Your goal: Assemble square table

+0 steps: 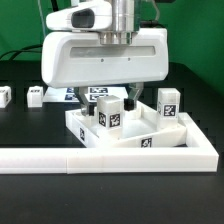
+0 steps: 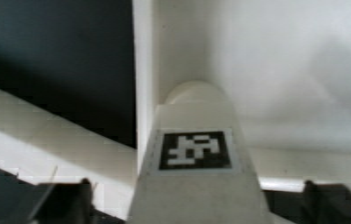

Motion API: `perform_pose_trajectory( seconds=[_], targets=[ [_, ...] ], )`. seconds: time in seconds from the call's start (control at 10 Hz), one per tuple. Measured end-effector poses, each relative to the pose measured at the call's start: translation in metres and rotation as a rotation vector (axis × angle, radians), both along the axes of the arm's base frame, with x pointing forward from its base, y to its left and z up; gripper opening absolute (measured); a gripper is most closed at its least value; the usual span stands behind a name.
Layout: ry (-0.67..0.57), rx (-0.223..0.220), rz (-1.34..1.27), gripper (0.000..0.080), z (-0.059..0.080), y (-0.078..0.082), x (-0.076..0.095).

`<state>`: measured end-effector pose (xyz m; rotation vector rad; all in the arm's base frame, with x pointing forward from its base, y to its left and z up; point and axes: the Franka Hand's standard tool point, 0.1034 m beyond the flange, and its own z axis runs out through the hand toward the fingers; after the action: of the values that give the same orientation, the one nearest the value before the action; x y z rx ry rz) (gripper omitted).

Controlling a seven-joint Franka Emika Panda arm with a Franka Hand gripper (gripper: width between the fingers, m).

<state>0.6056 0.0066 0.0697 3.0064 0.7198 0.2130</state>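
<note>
Leg: You see a white leg (image 1: 110,114) with a tag. It stands up in the tabletop (image 1: 150,140), toward the exterior view's left.
Tabletop: It sits on the black table (image 1: 30,125), right up against the barrier (image 1: 100,158) in front.
Gripper: The gripper (image 1: 113,98) is big and white and does not cover the top of the leg in the exterior view. You can clearly see the tips there. In the wrist view the fingers (image 2: 62,198) are dark, blurry and cut off at the edge.
Leg and fingers: The leg is between the two fingers. In the wrist view a gap shows on each side of it, so they stand wide and do not touch it.
Second leg: It (image 1: 168,103) stands at the tabletop's far corner on the exterior view's right. You cannot tell if it is in or behind.
Two more legs: They (image 1: 35,95) are on the table, well apart from the tabletop. One is cut off by the edge.
Marker board: It (image 1: 98,92) lies behind the gripper, mostly hidden.
</note>
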Motion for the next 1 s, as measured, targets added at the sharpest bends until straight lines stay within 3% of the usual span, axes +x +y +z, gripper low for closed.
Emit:
perform_pose_trajectory(
  seconds=[0.1,0.2,0.3,0.6,1.0],
  targets=[
    [0.001,0.004,-0.024,0.0427,-0.0005,0.0001,-0.0003],
    [0.001,0.004,-0.024,0.0427,-0.0007,0.0,-0.0003],
    [0.001,0.005,-0.031,0.029,-0.0007,0.0,-0.0003],
    [0.0,0.015,-0.086,0.029,-0.0007,0.0002,-0.0004],
    [-0.027,0.089,-0.497,0.029,-0.0012,0.0004,0.0002]
  ],
)
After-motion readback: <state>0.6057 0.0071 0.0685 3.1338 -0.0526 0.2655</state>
